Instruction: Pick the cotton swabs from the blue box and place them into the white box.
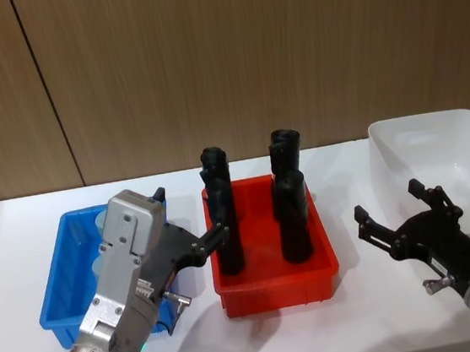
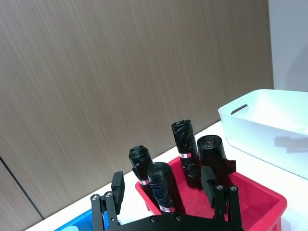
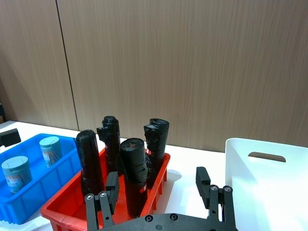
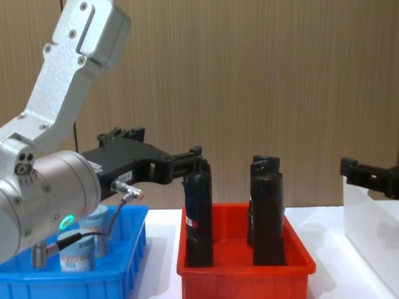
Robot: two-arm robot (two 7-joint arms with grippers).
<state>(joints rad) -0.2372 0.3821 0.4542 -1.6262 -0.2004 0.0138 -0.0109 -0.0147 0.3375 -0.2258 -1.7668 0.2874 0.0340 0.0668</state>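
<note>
Over the near right part of the blue box (image 1: 55,277), head view: the left hand (image 1: 188,213) is hanging raised, fingers spread, holding nothing, tips pointing at the red bin (image 1: 278,294) of black rolls (image 1: 226,228). The arm is covering most of the cotton swabs (image 1: 96,221); pale lids are peeking out beside it. The right hand (image 1: 386,201) is waiting just in front of the white box (image 1: 387,167), also spread and empty, above the tabletop (image 1: 11,227).

Left wrist view: the spread fingers (image 2: 117,185) are framing the rolls and the white box (image 2: 260,125) beyond, so the wrist is aiming past the jars.

Right wrist view: two swab jars (image 3: 50,149) are standing upright and apart inside the blue box (image 3: 24,204), lids on.

Chest view: the left hand (image 4: 163,148) is sitting above the blue box (image 4: 118,274), with the jars (image 4: 78,255) below it. One fingertip is overlapping the nearest roll; I cannot tell if it is touching.

Step in hand, as I judge it, is reaching for a jar. To do it well:
- Pull back from the rolls and pitch the wrist down.
- Centre the fingers on one jar's body, below the lid, clear of its neighbour.
- Close gently, since the jar probably slips or tips easily.
- Lift straight up.
- Carry it high over the rolls toward the white box.
</note>
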